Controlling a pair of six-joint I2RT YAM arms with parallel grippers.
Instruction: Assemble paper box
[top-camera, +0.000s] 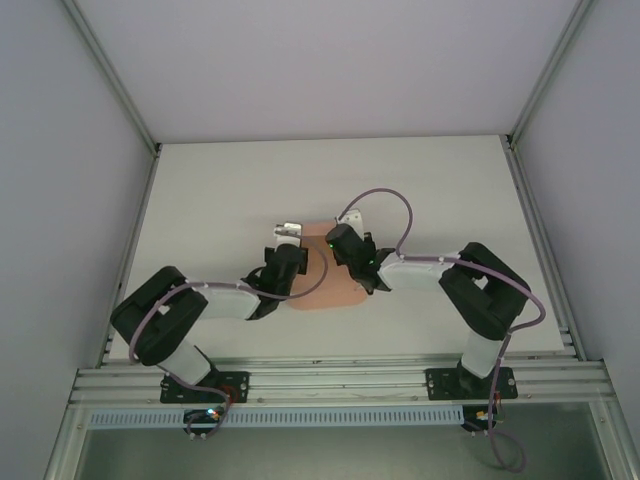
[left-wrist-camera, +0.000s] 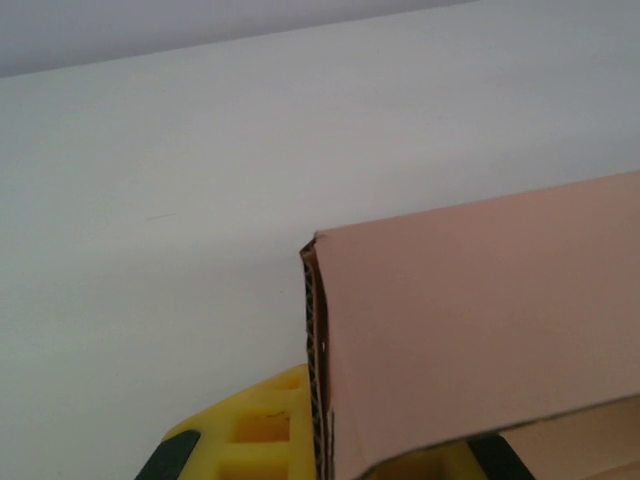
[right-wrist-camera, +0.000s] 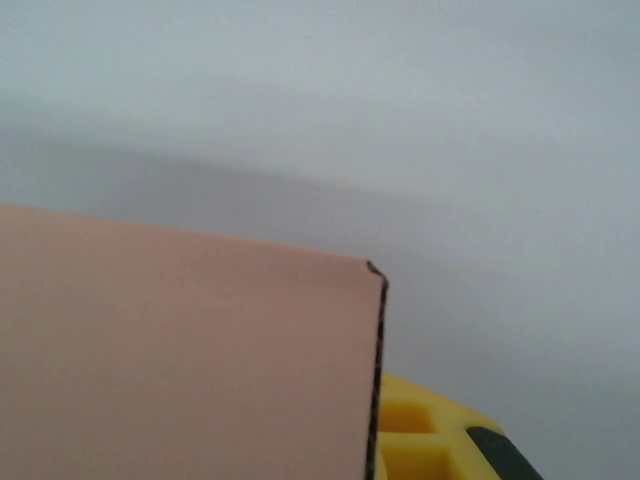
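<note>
Box (top-camera: 330, 285) sits mid-surface (top-camera: 230, 190), and both wrist views show a pink panel up close, right in front of yellow fingers (left-wrist-camera: 262, 430). Left claw (top-camera: 290, 268) is at its left edge and right claw (top-camera: 347, 250) at its far right. I can't tell whether either one is clamped on it.

paper box (top-camera: 326, 283) | salmon-pink card, plain face, dark fluted cut edge | lying mid-table

Soft even light; right wrist view blurred
</note>
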